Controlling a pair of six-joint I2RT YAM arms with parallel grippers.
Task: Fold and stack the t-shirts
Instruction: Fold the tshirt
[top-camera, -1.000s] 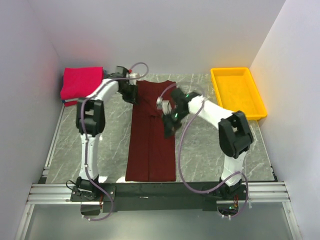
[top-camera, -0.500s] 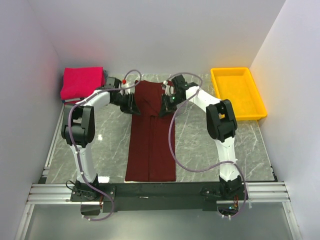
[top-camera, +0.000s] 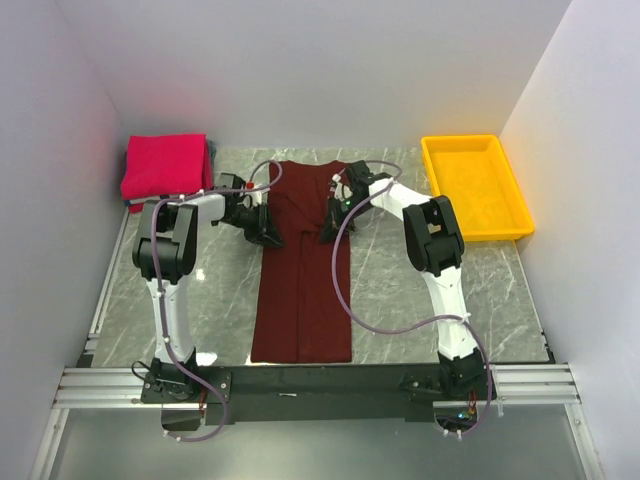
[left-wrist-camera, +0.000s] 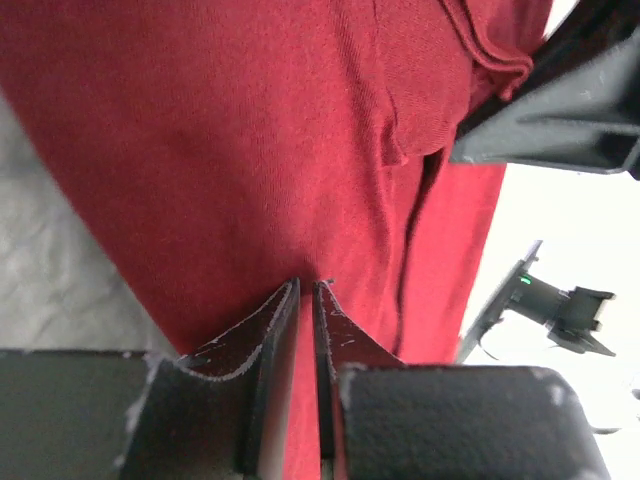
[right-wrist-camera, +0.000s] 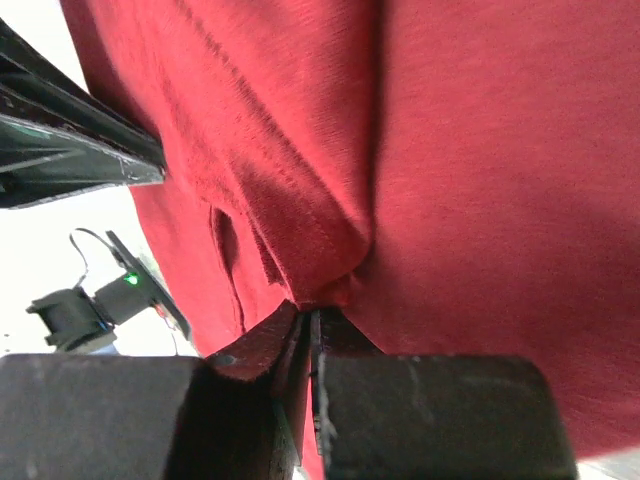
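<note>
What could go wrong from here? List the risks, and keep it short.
1. Both jaws are shut on only a small pucker of the maroon t-shirt, pinched at their tips, so it may slip out on lifting.
2. The right jaws grip a layered folded edge and the left jaws flatter cloth, so an uneven pull could skew the fold.
3. The shirt's long lower part lies flat on the table and may drag and bunch.

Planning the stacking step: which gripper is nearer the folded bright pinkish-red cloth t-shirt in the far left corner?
Left. The left gripper pinches the dark maroon cloth t-shirt inward of its left edge, nearer the pinkish-red t-shirt; the right gripper pinches it nearer the middle, farther off.
</note>
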